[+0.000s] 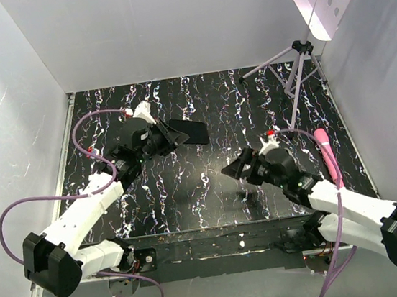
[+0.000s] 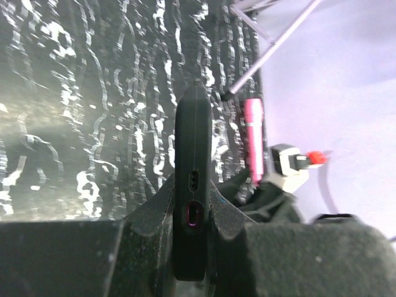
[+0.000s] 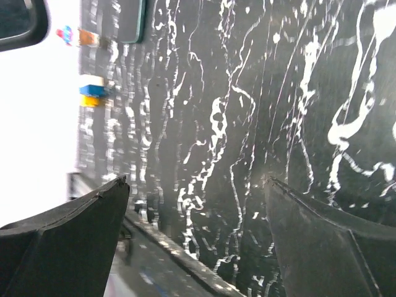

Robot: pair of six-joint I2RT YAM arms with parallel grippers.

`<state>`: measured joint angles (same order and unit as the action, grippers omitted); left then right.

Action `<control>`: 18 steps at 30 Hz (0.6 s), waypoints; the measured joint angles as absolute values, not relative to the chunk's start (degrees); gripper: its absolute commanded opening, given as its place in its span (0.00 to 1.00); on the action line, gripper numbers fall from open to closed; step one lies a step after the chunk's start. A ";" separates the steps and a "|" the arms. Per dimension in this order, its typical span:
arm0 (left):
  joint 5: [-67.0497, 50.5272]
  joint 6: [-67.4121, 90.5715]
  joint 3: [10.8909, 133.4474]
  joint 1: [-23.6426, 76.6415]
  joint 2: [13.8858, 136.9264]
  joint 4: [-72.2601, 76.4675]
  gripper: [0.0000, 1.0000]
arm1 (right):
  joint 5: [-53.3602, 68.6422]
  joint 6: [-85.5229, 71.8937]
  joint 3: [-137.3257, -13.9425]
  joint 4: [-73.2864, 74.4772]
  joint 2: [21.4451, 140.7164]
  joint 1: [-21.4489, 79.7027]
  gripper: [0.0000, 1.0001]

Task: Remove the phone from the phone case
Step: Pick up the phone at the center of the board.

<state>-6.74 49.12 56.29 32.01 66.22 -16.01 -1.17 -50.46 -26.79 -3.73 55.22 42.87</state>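
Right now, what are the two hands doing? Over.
Left hand shut on the phone case, gripped at its port end. Phone apparently inside, red showing at port. Right hand open, empty. Nothing between them.

L arm (image 1: 83, 210), R arm (image 1: 350, 206): white links, black joints, purple cables (image 1: 1, 232); L tool (image 2: 192, 192), R tool (image 3: 195, 185) black

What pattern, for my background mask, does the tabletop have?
The tabletop is black with white marble-like veins, clearest in the top external view.

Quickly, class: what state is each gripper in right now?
Left gripper: closed on the phone case.
Right gripper: open, holding nothing.
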 measured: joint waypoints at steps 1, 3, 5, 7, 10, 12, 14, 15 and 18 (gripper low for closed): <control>-7.77 50.76 55.18 32.01 66.22 -14.02 0.00 | 0.54 -54.70 -22.17 -10.24 54.43 41.30 0.95; -10.26 54.74 52.01 32.01 66.22 -9.19 0.00 | 3.18 -61.52 -14.72 -20.25 54.08 40.38 0.95; -12.80 59.75 47.55 32.03 66.26 -2.90 0.00 | 4.95 -65.82 -11.38 -25.39 54.08 40.40 0.94; -14.87 64.66 43.42 32.08 66.50 2.96 0.00 | 6.22 -69.21 -10.79 -30.44 54.11 40.51 0.93; -17.10 71.29 38.89 32.53 67.40 9.98 0.00 | 6.94 -72.53 -10.79 -40.38 54.28 40.64 0.91; -17.72 74.46 37.26 32.86 67.53 13.26 0.00 | 7.51 -74.04 -10.79 -46.04 55.00 40.77 0.90; -18.11 76.71 36.14 33.19 67.51 16.49 0.00 | 8.01 -74.76 -10.94 -49.36 55.83 41.06 0.89; -18.22 77.73 35.66 33.36 67.51 18.02 0.00 | 8.23 -74.78 -11.25 -50.02 56.23 41.32 0.89; -18.26 81.10 34.04 34.06 67.51 22.83 0.00 | 8.58 -74.76 -12.91 -50.24 56.84 42.13 0.86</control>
<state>-18.26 81.10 34.04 34.06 67.51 22.83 8.58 -74.76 -12.91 -50.24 56.84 42.13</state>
